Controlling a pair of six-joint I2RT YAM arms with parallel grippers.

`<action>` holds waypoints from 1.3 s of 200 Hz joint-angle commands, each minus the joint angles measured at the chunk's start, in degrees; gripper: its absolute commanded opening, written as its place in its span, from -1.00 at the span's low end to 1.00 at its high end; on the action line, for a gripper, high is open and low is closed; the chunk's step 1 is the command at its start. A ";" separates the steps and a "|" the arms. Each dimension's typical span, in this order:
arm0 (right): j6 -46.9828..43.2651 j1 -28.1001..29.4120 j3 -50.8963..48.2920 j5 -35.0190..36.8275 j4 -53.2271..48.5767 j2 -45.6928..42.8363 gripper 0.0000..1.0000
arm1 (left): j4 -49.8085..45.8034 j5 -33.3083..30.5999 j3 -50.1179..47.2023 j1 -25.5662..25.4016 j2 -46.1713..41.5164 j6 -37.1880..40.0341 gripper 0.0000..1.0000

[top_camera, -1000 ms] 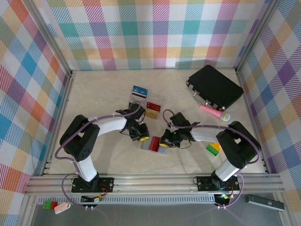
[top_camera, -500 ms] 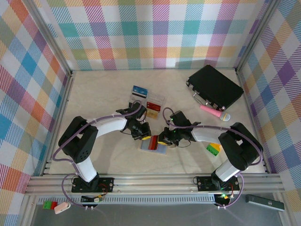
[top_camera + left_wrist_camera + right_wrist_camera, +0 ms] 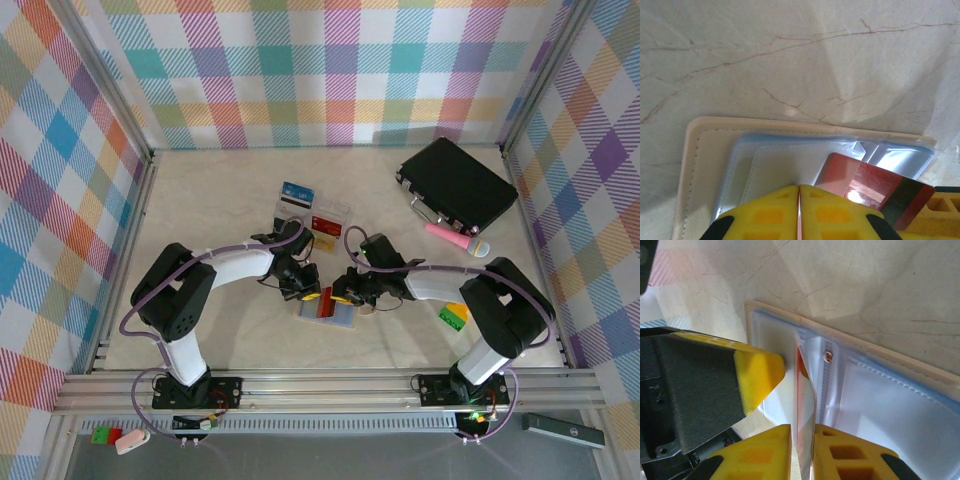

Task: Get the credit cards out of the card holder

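The card holder lies open on the table near the front, its cream border framing clear sleeves. A red credit card with a dark stripe sticks halfway out of a sleeve. My left gripper is shut, its yellow tips pressed together on the holder's clear sleeve, a thin edge of which seems pinched. Seen from above, the left gripper sits at the holder's far left corner. My right gripper has the red card edge-on between its fingers, closing on it. The left gripper's fingertip stands just beside it.
A clear tray with a few loose cards stands just behind the grippers. At the back right lies a black case with a pink microphone in front. A green and yellow brick sits by the right arm.
Both grippers have edged closer together over the holder. The red card now stands a little further out of its sleeve, between the right gripper's fingers.
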 commanded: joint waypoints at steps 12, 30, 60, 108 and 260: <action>-0.95 0.35 1.59 3.02 -3.17 0.14 -0.79 | -2.00 -1.80 -0.25 -0.56 0.38 -0.20 -0.79; -2.45 0.33 1.44 5.75 -5.60 -1.87 -0.87 | -2.71 -2.53 0.32 -0.43 -0.92 -0.11 -0.76; -6.79 -0.04 1.33 11.05 -10.29 -7.64 -0.93 | -3.57 -3.22 0.68 0.86 -5.52 -0.21 -0.62; -16.54 -2.38 2.94 9.27 -12.80 -15.20 -0.96 | -3.00 -3.80 -1.05 5.20 -15.13 -0.73 -0.19; -9.30 -11.70 13.02 -20.60 10.25 -11.26 -0.95 | 23.32 18.49 -0.78 9.15 -25.02 -1.34 0.43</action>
